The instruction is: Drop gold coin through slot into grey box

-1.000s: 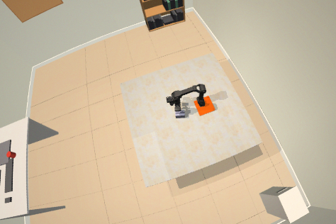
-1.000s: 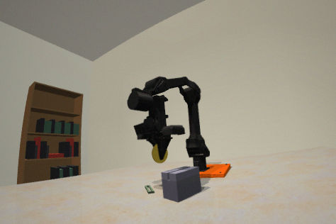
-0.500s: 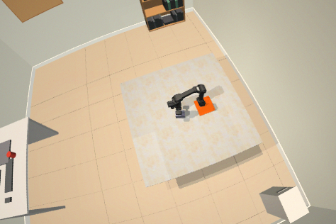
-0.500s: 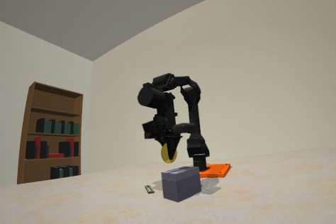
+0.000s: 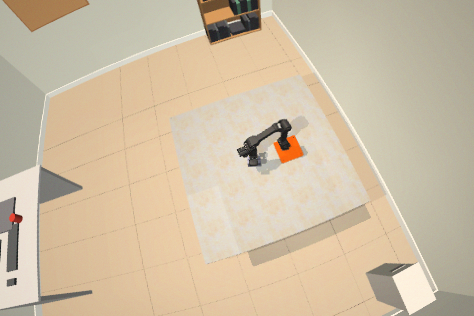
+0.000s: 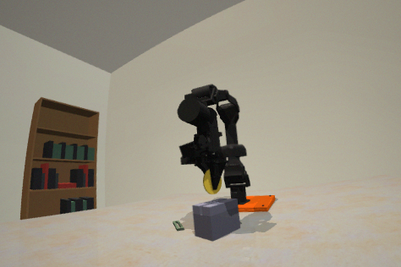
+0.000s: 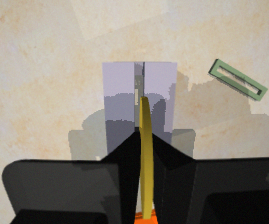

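My gripper [image 6: 216, 187] [image 7: 142, 137] is shut on the gold coin [image 6: 209, 182] [image 7: 146, 175], which stands upright on edge between the fingertips. In the exterior view the coin hangs a little above the closed grey box [image 6: 215, 221] [image 7: 119, 80]. In the wrist view the coin covers part of the box's lid and looks roughly in line with the slot [image 7: 143, 75], its top end a little to the right of the lid's middle; the height between them cannot be told there. The green holder [image 6: 178, 226] [image 7: 238, 80] lies empty beside the box.
The arm's orange base plate [image 5: 295, 154] [image 6: 264, 202] stands behind the box in the exterior view. The arm and box are on a pale mottled surface [image 5: 210, 160]. A bookshelf [image 5: 232, 10] [image 6: 59, 169] stands against the far wall.
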`<state>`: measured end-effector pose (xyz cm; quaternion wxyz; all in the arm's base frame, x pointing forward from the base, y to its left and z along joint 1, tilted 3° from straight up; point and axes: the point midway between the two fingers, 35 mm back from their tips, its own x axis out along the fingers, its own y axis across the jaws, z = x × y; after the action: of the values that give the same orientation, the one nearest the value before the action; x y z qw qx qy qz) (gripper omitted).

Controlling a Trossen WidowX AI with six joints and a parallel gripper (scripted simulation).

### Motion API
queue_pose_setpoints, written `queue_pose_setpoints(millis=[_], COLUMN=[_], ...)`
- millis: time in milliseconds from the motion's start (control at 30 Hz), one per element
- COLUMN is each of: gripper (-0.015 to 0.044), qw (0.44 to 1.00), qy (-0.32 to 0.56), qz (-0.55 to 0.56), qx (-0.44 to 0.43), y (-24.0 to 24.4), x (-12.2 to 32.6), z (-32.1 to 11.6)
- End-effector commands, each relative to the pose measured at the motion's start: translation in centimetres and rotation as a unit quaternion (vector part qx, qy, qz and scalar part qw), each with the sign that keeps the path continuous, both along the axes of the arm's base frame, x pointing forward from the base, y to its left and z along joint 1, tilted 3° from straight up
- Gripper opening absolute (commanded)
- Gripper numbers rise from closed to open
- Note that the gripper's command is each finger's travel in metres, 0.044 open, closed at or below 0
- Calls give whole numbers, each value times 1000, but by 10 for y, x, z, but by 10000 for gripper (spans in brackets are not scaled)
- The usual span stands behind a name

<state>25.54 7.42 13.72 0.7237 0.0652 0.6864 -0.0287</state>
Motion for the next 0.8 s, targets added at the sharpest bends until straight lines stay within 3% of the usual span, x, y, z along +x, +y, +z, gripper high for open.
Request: queue_pose_setpoints(millis=[0, 767], gripper=[0, 0], qw=[1000, 1000], qy=[0, 0], qz=[0, -2], qx=[0, 0], y=[-1, 1], x=[0, 0], z=[0, 0])
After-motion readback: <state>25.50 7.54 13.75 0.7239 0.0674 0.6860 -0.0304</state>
